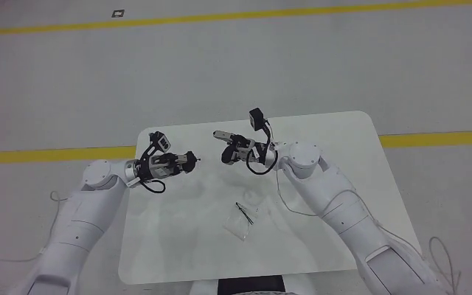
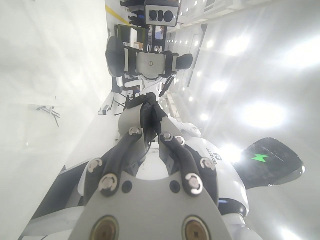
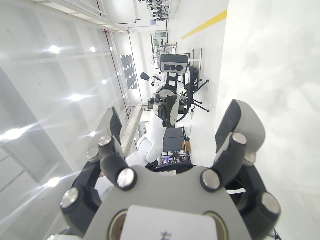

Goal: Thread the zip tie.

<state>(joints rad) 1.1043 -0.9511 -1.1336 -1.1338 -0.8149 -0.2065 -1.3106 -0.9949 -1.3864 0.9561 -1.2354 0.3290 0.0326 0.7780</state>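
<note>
Top view: thin black plastic zip ties (image 1: 245, 212) lie on the white rounded table (image 1: 332, 147), at five o'clock from the right tool (image 1: 223, 146). The left tool (image 1: 192, 157) faces it from nine o'clock, near but apart.

Left wrist view: the left tool (image 2: 150, 98) is narrow, fingers pressed together. I cannot tell whether anything is pinched.

Right wrist view: the right tool (image 3: 172, 121) is spread wide.

White arms (image 1: 346, 214); grey right pincer (image 3: 173, 113)

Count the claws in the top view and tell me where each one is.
2. The left claw, shut, and the right claw, open, face each other above the table's far half. None seems hidden.
</note>
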